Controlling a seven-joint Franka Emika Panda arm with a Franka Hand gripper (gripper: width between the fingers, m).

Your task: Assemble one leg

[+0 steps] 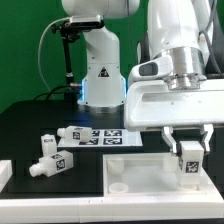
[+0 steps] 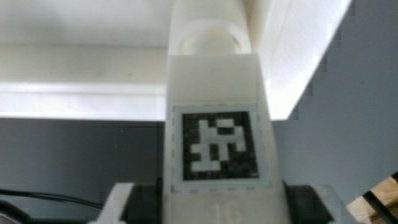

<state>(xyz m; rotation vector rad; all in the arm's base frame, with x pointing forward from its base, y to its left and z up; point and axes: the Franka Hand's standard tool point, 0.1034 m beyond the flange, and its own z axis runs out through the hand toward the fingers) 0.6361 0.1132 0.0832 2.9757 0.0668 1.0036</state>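
My gripper [image 1: 187,150] is shut on a white square leg [image 1: 189,163] with a black-and-white tag, and holds it upright at the exterior view's right. The leg's lower end is over the far right part of the large flat white rimmed panel [image 1: 145,178]. In the wrist view the leg [image 2: 214,110] runs out from between my fingers [image 2: 135,203], its narrower rounded end at the panel [image 2: 71,60]. I cannot tell whether the leg touches the panel. Two more legs [image 1: 47,146] [image 1: 52,165] lie on the black table at the left.
The marker board [image 1: 103,134] lies behind the panel, with another tagged white part [image 1: 72,133] at its left end. The robot's base [image 1: 100,75] stands at the back. A white piece [image 1: 5,176] sits at the far left edge.
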